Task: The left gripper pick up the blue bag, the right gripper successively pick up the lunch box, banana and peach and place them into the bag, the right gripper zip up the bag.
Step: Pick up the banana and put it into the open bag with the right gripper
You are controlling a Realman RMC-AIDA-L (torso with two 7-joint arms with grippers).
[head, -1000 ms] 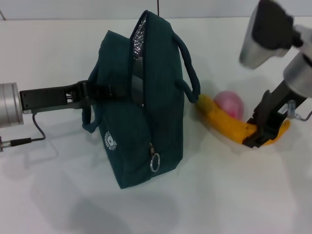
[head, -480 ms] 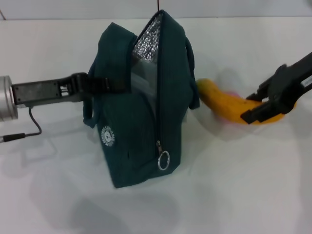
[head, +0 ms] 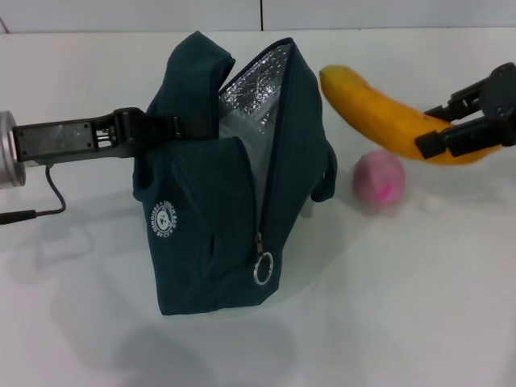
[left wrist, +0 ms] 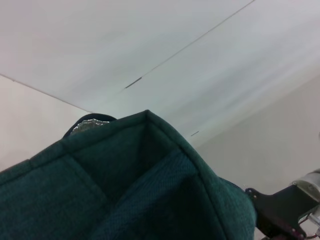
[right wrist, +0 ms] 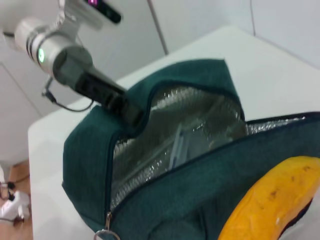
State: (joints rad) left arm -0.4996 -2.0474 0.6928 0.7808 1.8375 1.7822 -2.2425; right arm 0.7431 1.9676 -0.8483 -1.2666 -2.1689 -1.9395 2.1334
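Right claw (head: 442,139) has lifted banana (head: 379,114) off table.

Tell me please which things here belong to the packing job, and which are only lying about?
Belong to the job:
- blue bag, open, held by the left gripper
- banana, held in the air by the right gripper
- peach, on the table beside the bag
- lunch box, apparently already inside the bag

Only lying about:
- nothing else on the table
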